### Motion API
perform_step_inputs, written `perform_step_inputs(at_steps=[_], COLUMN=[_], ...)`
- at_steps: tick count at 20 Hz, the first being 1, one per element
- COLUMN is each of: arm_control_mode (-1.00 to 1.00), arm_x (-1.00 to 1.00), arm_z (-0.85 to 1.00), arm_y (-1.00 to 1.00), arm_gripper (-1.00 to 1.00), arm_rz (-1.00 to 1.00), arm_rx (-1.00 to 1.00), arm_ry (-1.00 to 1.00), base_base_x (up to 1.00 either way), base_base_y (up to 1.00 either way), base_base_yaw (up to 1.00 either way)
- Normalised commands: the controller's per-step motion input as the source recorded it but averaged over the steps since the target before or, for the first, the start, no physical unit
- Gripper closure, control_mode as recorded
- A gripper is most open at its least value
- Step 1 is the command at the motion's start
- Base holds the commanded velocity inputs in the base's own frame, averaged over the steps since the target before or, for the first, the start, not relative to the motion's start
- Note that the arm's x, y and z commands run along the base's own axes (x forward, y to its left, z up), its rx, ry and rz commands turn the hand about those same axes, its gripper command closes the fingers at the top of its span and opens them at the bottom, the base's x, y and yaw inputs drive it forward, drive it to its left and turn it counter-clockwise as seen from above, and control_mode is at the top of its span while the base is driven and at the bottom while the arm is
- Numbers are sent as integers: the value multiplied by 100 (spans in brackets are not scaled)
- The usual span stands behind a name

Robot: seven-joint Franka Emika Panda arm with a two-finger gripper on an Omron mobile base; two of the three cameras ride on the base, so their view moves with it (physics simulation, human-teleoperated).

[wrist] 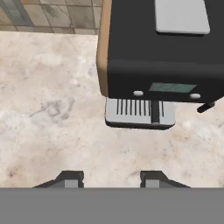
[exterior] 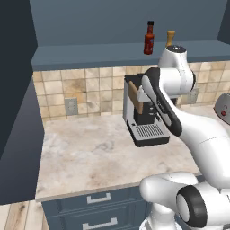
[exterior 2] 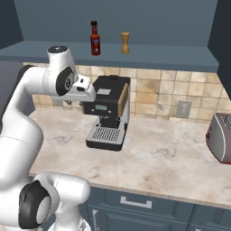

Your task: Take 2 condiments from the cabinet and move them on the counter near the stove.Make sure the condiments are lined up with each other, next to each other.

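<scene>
Condiments stand upright on the cabinet shelf (exterior 2: 149, 56), above the coffee machine (exterior 2: 107, 112): 1 red hot-sauce bottle (exterior 2: 94, 39) and, beside it, 1 tan bottle (exterior 2: 125, 43). The gripper (wrist: 113, 178) hangs lower, over the counter (wrist: 52, 127), pointing down at that machine. Its jaws stand parted, holding nothing. The arm is folded, elbow raised.

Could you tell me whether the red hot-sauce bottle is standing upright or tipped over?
Upright: the red hot-sauce bottle stands on the cabinet shelf, cap at top.
</scene>
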Motion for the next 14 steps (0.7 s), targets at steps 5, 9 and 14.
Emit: perform_step_inputs(at_steps=[5, 9, 14], arm_control_mode=[-100, -100, -100], arm_x=[-18, -42, -48], arm_z=[4, 36, 50], arm_y=[1, 0, -1], arm_gripper=[-100, -100, -100], arm_rz=[0, -1, -4], arm_rx=[0, 0, 0], arm_ry=[-7, -21, -30], base_base_x=[0, 0, 0], base_base_y=[0, 0, 0], base_base_yaw=[0, 0, 0])
